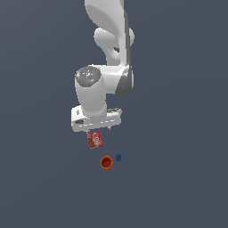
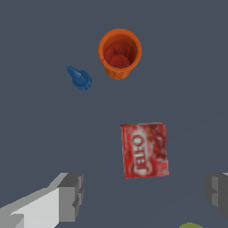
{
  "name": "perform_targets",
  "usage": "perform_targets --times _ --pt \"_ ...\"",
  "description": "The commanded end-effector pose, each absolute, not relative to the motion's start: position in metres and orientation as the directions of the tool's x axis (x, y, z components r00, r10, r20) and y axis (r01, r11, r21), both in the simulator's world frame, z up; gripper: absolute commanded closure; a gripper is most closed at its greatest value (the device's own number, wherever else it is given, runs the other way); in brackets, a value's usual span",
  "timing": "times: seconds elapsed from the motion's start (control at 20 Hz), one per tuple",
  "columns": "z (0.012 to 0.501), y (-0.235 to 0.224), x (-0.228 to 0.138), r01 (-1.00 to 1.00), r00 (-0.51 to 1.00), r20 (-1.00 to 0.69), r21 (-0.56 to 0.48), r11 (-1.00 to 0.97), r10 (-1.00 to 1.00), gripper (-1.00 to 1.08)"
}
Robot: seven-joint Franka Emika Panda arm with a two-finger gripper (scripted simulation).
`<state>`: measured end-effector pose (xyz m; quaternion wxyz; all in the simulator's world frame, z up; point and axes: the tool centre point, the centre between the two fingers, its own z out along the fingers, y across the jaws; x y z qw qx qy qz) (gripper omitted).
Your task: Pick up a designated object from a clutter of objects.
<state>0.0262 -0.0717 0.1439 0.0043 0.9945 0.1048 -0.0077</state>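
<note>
Gripper: the gripper (image 2: 144, 196) has its two fingers (image 2: 71, 196) wide apart, holding nothing.
Red box: the red box (image 2: 144, 150) lies flat on the surface (image 2: 44, 133), just past the gap between the fingers, its long side pointing away.
Cup: the orange cup (image 2: 119, 52) stands farther off.
Blue piece: the blue piece (image 2: 80, 78) lies beside the cup.

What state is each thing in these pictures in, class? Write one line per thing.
red box: lying flat, lettered face up, not gripped.
orange-red cup: upright, mouth open upward.
blue piece: lying on its side, apart from the cup.
yellow-green ball: only its edge shows.
tool: open, above the box.
</note>
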Motion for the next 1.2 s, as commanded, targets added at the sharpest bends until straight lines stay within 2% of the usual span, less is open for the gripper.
perform_targets --times 0.0,0.4,1.15 --pt "0.121 -0.082 0.025 0.228 0.974 -0.011 0.005 -0.974 0.228 -0.92" --pt "0.076 -0.101 0.019 0.264 0.965 -0.002 0.001 -0.965 0.264 -0.92" --pt "0.045 -0.106 0.016 0.270 0.963 -0.001 0.000 -0.963 0.270 -0.92"
